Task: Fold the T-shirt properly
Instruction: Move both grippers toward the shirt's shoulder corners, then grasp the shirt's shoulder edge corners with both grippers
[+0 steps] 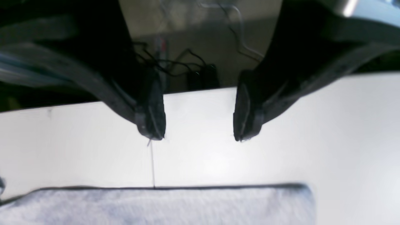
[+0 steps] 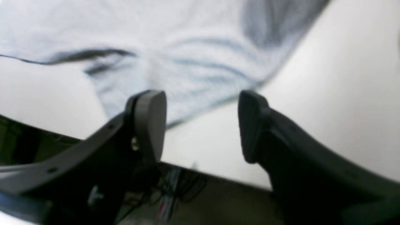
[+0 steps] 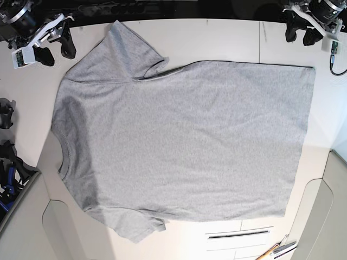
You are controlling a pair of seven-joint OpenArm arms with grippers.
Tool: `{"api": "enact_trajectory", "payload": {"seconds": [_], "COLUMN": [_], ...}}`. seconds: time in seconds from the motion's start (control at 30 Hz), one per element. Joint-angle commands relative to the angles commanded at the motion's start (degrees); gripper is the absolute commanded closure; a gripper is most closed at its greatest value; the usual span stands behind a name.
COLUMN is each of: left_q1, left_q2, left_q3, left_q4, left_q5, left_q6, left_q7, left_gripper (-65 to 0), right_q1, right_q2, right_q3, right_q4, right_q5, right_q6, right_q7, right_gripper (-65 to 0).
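Grey T-shirt lies spread, plain side up, on white table

The T-shirt (image 3: 190, 141) covers much of the table (image 3: 217, 38), its sleeves out at the base view's left. Smaller, the right gripper (image 3: 57, 52) hangs near one sleeve, fingers parted; the left gripper (image 3: 301, 36), also agape, hovers just beyond the hem corner.

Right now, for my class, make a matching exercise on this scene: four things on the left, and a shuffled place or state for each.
1. grey cotton T-shirt
2. black left gripper
3. black right gripper
4. grey sleeve nearer the right gripper

A. open, beside the sleeve
B. spread on the white table
C. angled towards the table edge by the robot
D. open, past the straight hem

Pairs: 1-B, 2-D, 3-A, 4-C
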Motion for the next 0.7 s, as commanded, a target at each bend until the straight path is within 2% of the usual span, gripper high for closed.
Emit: {"api": "enact_trajectory", "payload": {"seconds": [0.03, 0.13, 0.17, 0.2, 0.27, 0.33, 0.47, 0.57, 0.67, 0.7], "left_q1": [-0.87, -3.19, -4.07, -5.05, -7.26, -10.01, -15.63, -18.82, -20.90, -21.38], "left_q2": [-0.66, -2.03, -2.29, -2.56, -3.65, -5.53, -9.07, -11.30, -12.31, -12.39], "left_q3": [0.00, 0.02, 0.00, 0.02, 0.02, 0.02, 0.02, 0.13, 0.44, 0.66], "left_q4": [0.00, -1.22, -2.29, -3.65, -7.13, -11.15, -19.67, -25.53, -31.08, -32.92], "left_q5": [-0.20, -0.26, -0.24, -0.17, -0.22, -0.24, -0.31, -3.19, -6.78, -7.93], "left_q6": [-0.04, 0.22, 1.33, 2.51, 2.51, 2.51, 2.49, 2.23, -0.55, -1.38], "left_q7": [-0.17, -2.71, -2.97, -2.58, -1.57, -1.57, -1.55, -1.51, -0.70, -0.44], "left_gripper": [-38.3, -38.3, -38.3, -38.3, -38.3, -38.3, -38.4, -40.9, -40.9, -40.9], "right_q1": [0.70, 3.61, 4.33, 5.07, 6.38, 7.45, 7.80, 7.80, 7.80, 7.80], "right_q2": [-0.02, -0.15, -0.15, -0.15, -0.15, -0.15, -0.17, -0.17, -0.81, -1.36], "right_q3": [0.00, -0.02, -0.07, -0.09, -0.17, -0.17, -0.17, -0.24, -0.26, -0.28], "right_q4": [-2.23, -8.31, -9.90, -11.32, -13.42, -14.84, -16.46, -16.81, -17.40, -17.68], "right_q5": [0.28, 3.30, 3.96, 4.50, 5.09, 5.64, 7.32, 7.91, 9.88, 9.88], "right_q6": [0.20, 4.17, 5.07, 5.35, 5.92, 7.28, 7.37, 7.34, 7.45, 8.37], "right_q7": [0.04, -0.09, -0.37, -0.70, -1.11, -1.14, -1.55, -2.82, -3.96, -3.93], "right_gripper": [-36.2, -36.2, -36.2, -36.2, -36.2, -36.2, -36.2, -36.2, -36.2, -36.2]}}
